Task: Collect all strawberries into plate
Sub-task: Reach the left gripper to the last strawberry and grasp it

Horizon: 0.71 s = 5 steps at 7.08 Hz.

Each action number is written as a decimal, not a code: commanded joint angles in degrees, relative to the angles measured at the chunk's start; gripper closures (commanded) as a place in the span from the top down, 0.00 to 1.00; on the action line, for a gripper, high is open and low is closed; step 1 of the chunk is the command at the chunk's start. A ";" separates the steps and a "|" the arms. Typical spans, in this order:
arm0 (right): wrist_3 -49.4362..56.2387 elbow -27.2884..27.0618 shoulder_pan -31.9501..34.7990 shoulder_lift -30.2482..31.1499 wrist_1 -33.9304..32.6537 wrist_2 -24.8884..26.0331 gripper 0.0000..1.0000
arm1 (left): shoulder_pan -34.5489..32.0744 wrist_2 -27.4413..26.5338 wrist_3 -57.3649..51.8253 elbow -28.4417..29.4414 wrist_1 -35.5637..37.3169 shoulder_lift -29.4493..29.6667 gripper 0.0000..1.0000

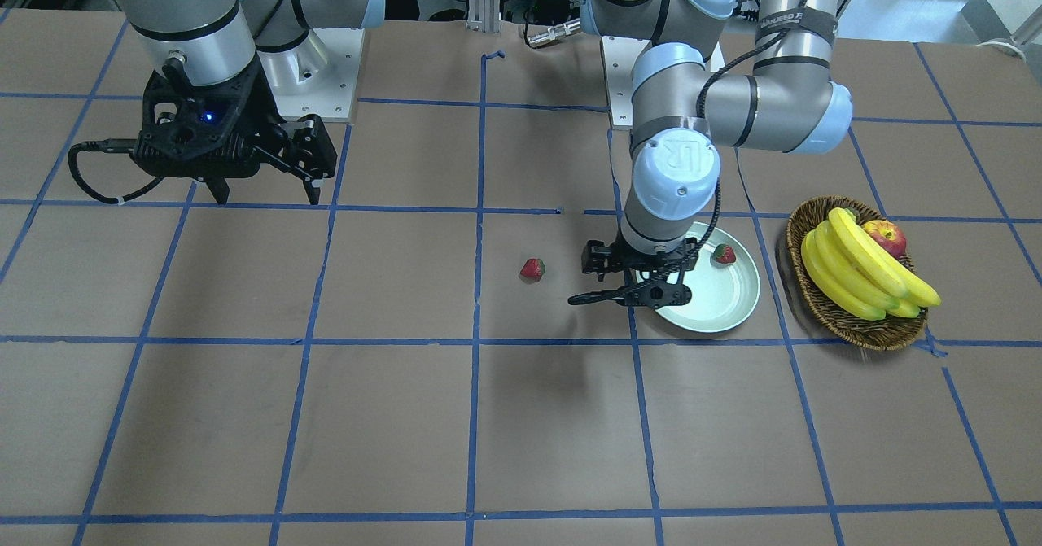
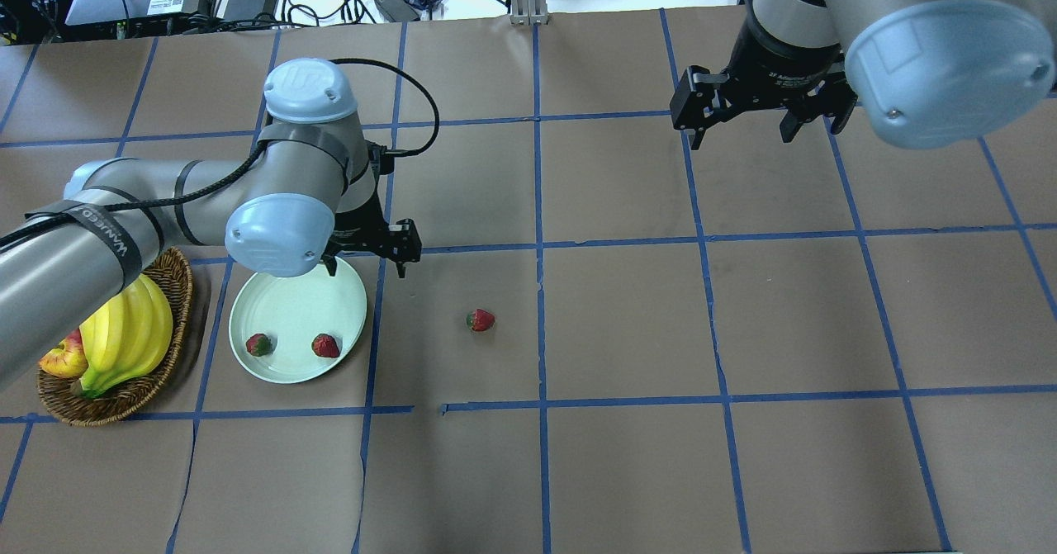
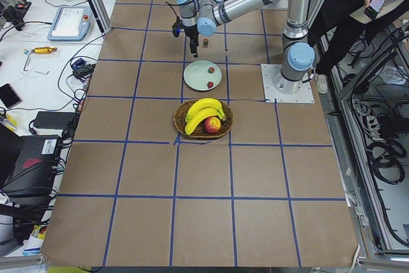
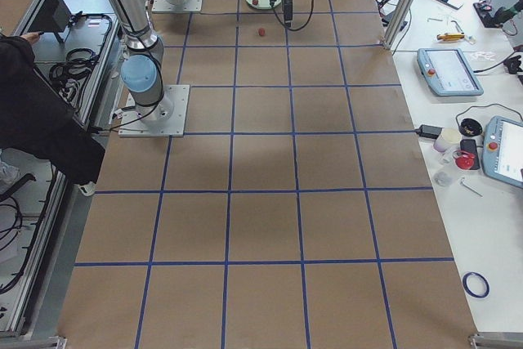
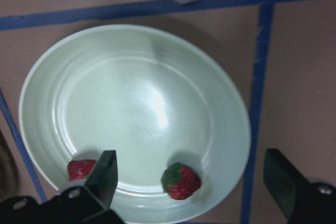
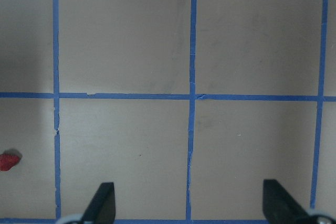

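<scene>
The pale green plate (image 2: 291,310) lies left of centre with two strawberries (image 2: 258,344) (image 2: 325,345) in its near half. A third strawberry (image 2: 481,319) rests on the brown table to the plate's right. My left gripper (image 2: 367,268) hovers open and empty over the plate's far right rim. In its wrist view both plate strawberries (image 5: 181,181) (image 5: 80,169) sit low on the plate (image 5: 142,103), between and beside the fingers. My right gripper (image 2: 743,131) hangs open and empty far off at the back right. The lone strawberry (image 6: 9,161) shows at the left edge of its wrist view.
An oval wicker basket (image 2: 116,405) with bananas (image 2: 124,335) and a red apple (image 2: 62,360) stands just left of the plate, under my left arm. Blue tape lines grid the brown table. A person (image 3: 358,11) stands beside the robot base.
</scene>
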State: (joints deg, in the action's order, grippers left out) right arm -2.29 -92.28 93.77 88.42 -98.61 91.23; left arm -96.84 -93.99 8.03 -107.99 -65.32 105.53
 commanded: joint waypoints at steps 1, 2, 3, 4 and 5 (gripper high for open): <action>0.00 0.00 0.01 0.00 0.00 0.00 1.00 | -7.89 5.04 9.43 -0.37 5.25 2.39 1.00; 0.00 0.00 0.01 0.00 0.00 0.00 1.00 | -10.10 5.04 13.29 -0.90 7.29 3.88 1.00; 0.00 0.00 0.01 0.00 0.00 0.00 1.00 | -11.52 4.96 15.68 -1.69 8.19 5.20 0.98; 0.00 0.00 -0.08 0.00 0.09 0.00 1.00 | -12.14 4.35 16.31 -3.70 11.15 5.83 0.98; 0.00 0.08 -0.08 0.00 0.00 0.00 1.00 | -12.15 4.25 16.32 -5.63 15.62 6.35 0.98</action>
State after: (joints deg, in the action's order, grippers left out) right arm -2.29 -92.27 93.73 88.42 -98.58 91.23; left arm -108.49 -89.48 23.67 -111.38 -54.28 111.05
